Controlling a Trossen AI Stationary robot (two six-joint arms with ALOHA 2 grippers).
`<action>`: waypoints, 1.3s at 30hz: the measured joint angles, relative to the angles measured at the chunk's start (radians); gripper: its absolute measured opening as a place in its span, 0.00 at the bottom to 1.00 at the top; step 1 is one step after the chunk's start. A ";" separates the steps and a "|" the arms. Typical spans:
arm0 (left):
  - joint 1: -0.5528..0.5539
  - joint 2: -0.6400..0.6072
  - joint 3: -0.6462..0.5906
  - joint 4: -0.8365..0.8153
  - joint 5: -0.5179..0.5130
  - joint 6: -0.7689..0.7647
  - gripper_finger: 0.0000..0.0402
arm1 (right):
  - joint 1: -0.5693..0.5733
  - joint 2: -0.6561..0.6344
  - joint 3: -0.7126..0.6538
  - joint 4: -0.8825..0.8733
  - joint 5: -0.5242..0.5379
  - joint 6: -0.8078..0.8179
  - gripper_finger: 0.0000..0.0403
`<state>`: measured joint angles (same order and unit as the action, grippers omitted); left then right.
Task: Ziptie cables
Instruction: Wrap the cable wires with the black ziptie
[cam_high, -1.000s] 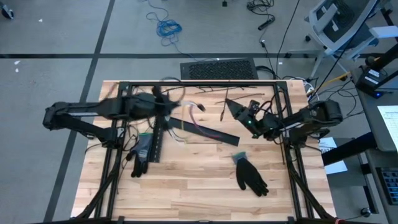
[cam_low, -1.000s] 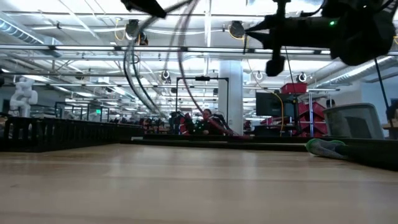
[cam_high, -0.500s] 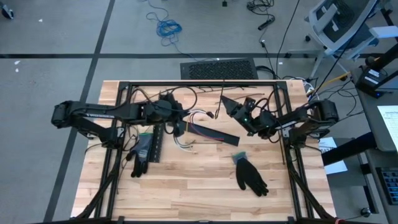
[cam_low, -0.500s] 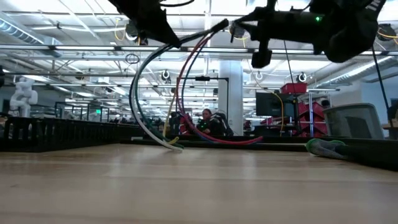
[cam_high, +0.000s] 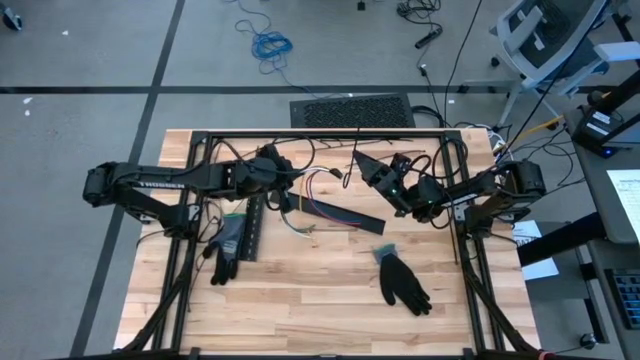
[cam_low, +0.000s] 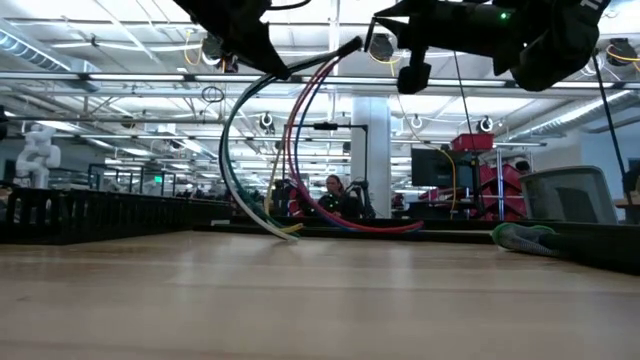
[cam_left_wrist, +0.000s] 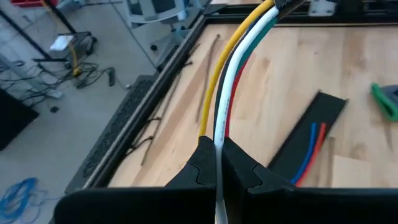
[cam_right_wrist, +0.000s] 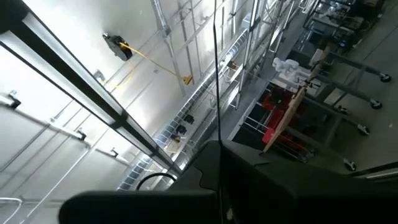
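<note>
Gripping the cables (cam_left_wrist: 231, 74), the left gripper (cam_high: 283, 186) had its 2 fingers clamped together on the bundle. From that gripper the cables arched up and ran toward the right gripper (cam_high: 368, 168), their loose ends drooping to the wooden table (cam_high: 300, 280) below the left gripper. The right gripper, pinched on 1 thin black strand (cam_right_wrist: 216, 68), hung just beyond the arch, so the bundle's long axis lay between both arms.

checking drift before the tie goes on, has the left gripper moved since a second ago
Yes. In the high view the left gripper, shut on the cables, has moved right along the table's back frame rail, toward the right gripper.
</note>
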<state>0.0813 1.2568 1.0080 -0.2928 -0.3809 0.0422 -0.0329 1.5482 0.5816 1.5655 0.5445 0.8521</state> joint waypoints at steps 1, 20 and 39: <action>0.001 0.000 0.000 0.000 -0.002 0.000 0.01 | -0.002 0.000 0.000 0.000 0.000 -0.001 0.00; -0.019 0.075 0.002 0.017 -0.054 0.019 0.01 | -0.027 0.001 0.121 -0.242 0.004 -0.052 0.00; -0.049 0.101 0.021 0.137 0.014 0.025 0.01 | -0.045 0.001 0.149 -0.403 0.028 -0.045 0.00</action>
<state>0.0319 1.3580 1.0290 -0.1561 -0.3664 0.0675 -0.0776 1.5490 0.7303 1.1622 0.5724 0.8066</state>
